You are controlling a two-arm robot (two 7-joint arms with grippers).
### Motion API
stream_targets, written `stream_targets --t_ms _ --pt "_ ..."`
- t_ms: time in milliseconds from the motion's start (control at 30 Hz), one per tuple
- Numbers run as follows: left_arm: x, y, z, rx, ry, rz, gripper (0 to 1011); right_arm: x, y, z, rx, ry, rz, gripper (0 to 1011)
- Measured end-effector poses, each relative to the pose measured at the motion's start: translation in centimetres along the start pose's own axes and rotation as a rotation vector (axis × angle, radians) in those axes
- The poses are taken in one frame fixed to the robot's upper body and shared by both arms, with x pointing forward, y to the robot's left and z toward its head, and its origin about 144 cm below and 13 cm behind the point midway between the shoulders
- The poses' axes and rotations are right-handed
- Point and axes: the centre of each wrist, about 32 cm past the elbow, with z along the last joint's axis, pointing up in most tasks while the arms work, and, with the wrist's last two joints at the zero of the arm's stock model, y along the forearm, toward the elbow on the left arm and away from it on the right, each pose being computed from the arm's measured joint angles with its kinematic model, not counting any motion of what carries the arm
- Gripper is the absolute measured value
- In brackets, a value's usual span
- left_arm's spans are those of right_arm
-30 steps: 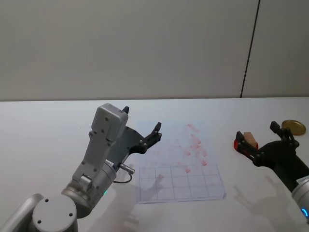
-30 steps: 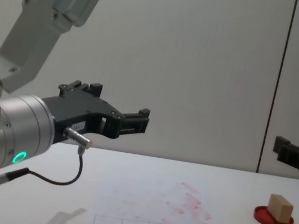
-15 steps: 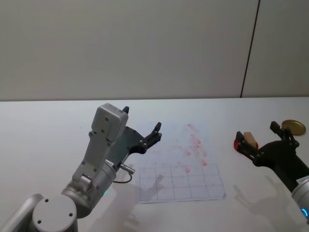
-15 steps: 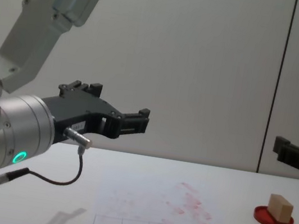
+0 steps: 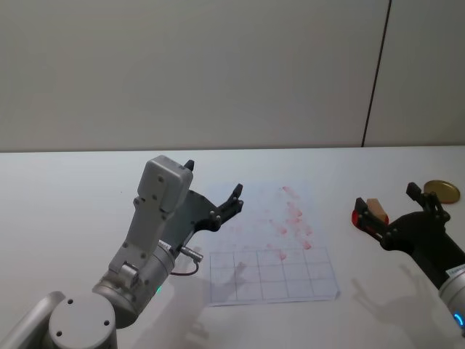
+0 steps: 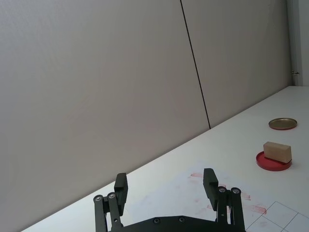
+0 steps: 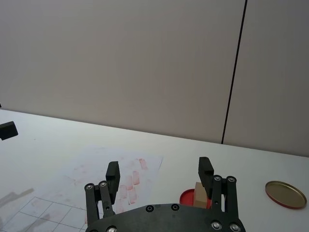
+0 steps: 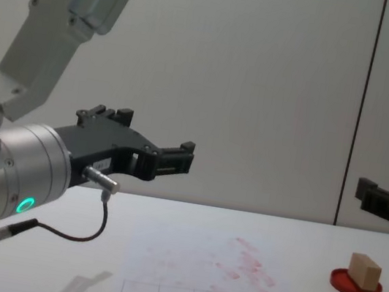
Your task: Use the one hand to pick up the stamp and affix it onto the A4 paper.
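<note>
- Stamp (image 8: 365, 270) standing on a flat round red ink pad (image 8: 355, 285), pale wooden block slightly tilted, at the right side of the white worktop (image 5: 73, 189).
- Off the A4 paper (image 5: 269, 254), which lies flat at the middle of the worktop, well apart from the pad and to its left.
- On the sheet: red and pink smudges scattered over the far half, a faint grey grid of squares over the near half.
- Right gripper (image 5: 386, 197) held in the air near the stamp, higher than the block in the chest view; jaws spread wide, nothing between them.
- From the head view, the stamp showing in the gap between those jaws; from the right wrist view, block and pad partly hidden behind one finger (image 7: 204, 175).
- Left gripper (image 5: 213, 179) raised above the worktop by the paper's left edge, pointing toward the far wall; jaws wide apart and empty, a thin dark cable (image 8: 84, 236) looping below its wrist.
- Round gold-coloured lid (image 5: 442, 190) lying flat on the worktop, beyond the ink pad and farther right, apart from it.
</note>
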Motion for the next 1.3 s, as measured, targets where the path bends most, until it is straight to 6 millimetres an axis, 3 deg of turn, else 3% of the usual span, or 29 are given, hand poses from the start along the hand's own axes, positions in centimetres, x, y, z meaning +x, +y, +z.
stream_targets --t_ms 533,867,1300 --pt "0.0 0.0 0.0 0.000 0.000 0.000 993 -0.1 0.9 0.8 -0.048 -0.029 -0.049 1001" --pt "0.0 0.0 0.0 0.000 0.000 0.000 993 0.5 3.0 1.4 -0.126 -0.056 -0.119 1001" --pt "0.0 0.0 0.0 0.000 0.000 0.000 993 1.5 5.7 0.4 -0.220 -0.036 -0.179 1001"
